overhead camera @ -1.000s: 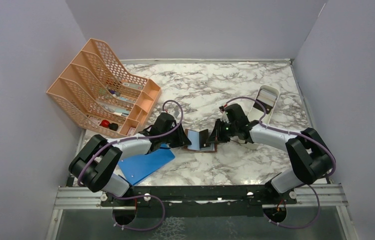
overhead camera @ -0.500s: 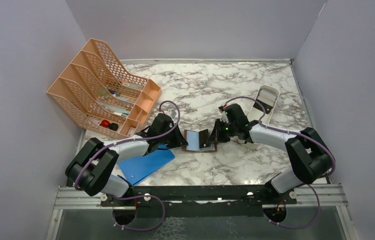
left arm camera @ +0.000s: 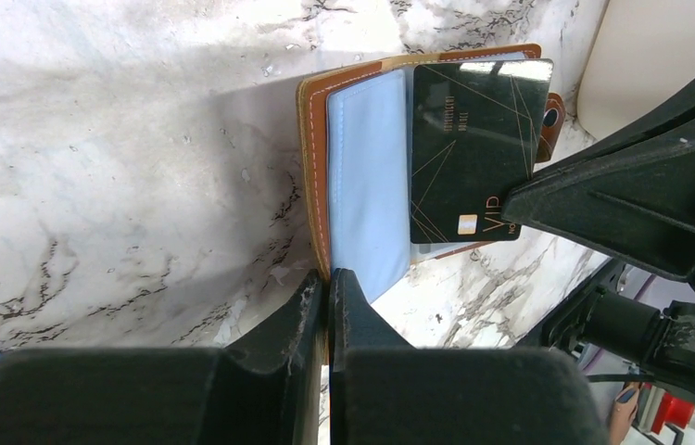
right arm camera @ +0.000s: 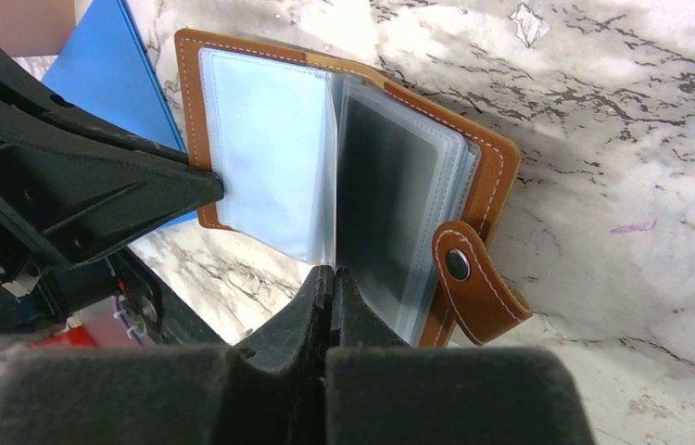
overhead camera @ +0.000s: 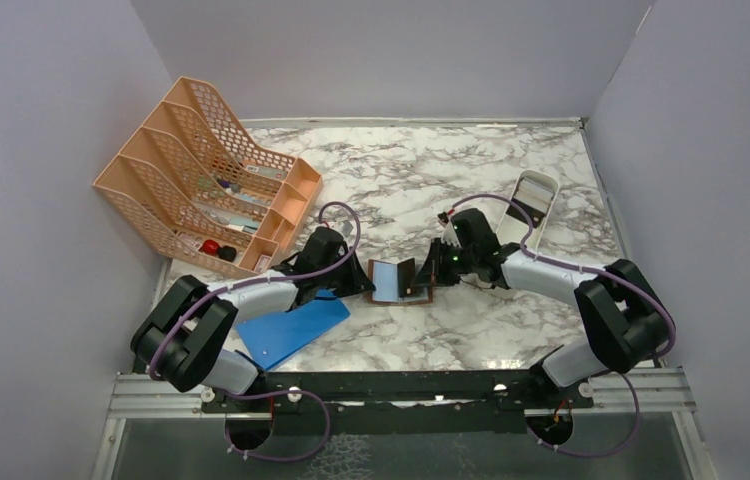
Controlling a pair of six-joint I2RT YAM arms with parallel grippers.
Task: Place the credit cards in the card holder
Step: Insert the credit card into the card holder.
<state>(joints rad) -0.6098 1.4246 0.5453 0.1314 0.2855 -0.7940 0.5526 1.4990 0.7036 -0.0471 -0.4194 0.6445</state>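
The brown leather card holder (overhead camera: 398,281) lies open on the marble between my grippers. My left gripper (left arm camera: 328,278) is shut on the edge of its left cover and also shows from above (overhead camera: 363,282). A light blue card (left arm camera: 367,176) lies flat in the left half under a clear sleeve, also in the right wrist view (right arm camera: 265,148). The dark card (left arm camera: 473,148) stands upright over the middle of the holder. My right gripper (right arm camera: 330,273) is shut on its edge and also shows from above (overhead camera: 429,272). The snap tab (right arm camera: 462,278) hangs off the right cover.
A large bright blue board (overhead camera: 291,328) lies under my left arm near the front edge. An orange mesh rack (overhead camera: 206,190) with small items stands at the back left. A white oblong tray (overhead camera: 533,205) lies at the back right, behind my right arm.
My right gripper has barely moved with the dark card. From above, the light blue patch on the holder's left half still shows. The left arm settled slightly left.
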